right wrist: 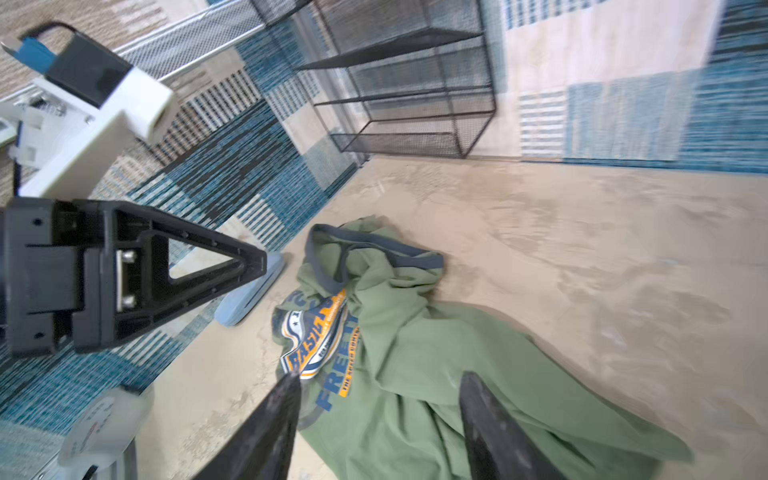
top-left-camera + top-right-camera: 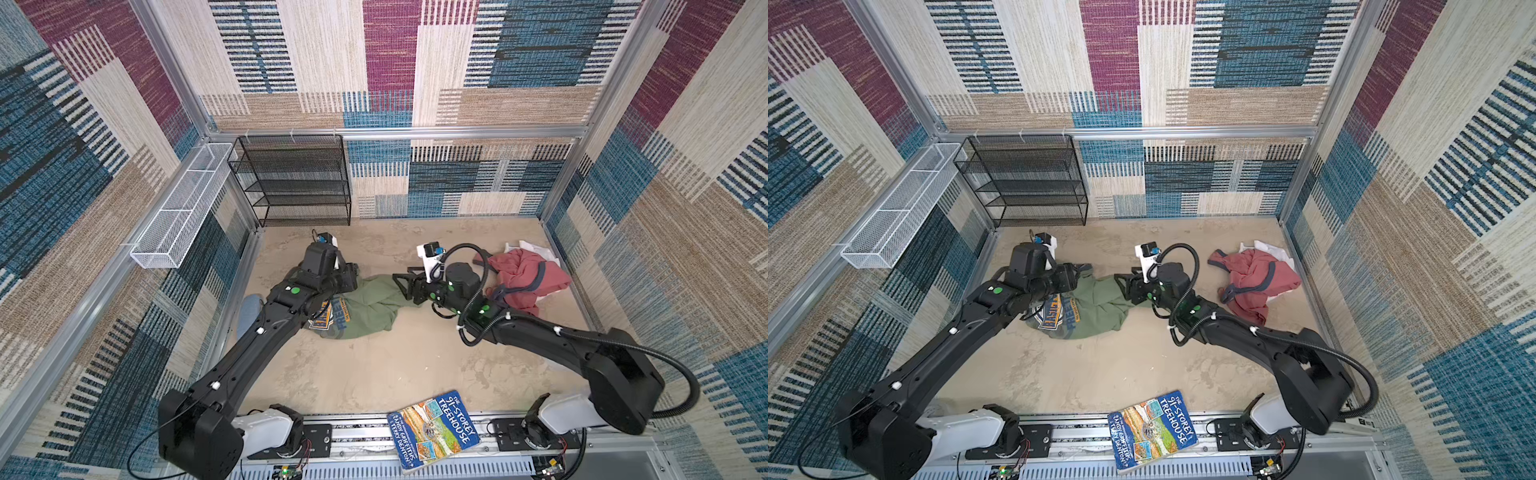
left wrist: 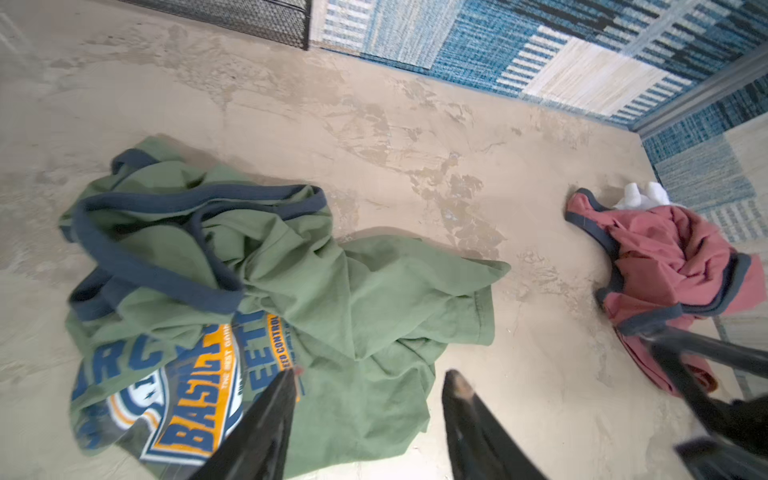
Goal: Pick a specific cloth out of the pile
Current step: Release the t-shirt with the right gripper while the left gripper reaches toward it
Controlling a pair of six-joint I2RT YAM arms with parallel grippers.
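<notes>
Fingers [image 3: 257, 424] of the left gripper [image 3: 374, 374] and of the right gripper [image 1: 382, 376] stand spread and empty, both poised over the olive-green T-shirt [image 2: 365, 307] and holding nothing. Shirt lies crumpled on the tabletop [image 2: 374, 374] left of centre, well apart from the pile [image 2: 523, 278] of dusty-red and white garments by the right edge. Judged light, limp and not slippery, it should drape and stretch rather than lift as one piece. A raised fold or the thicker collar trim [image 3: 249, 199] probably offers the surest pinch.
</notes>
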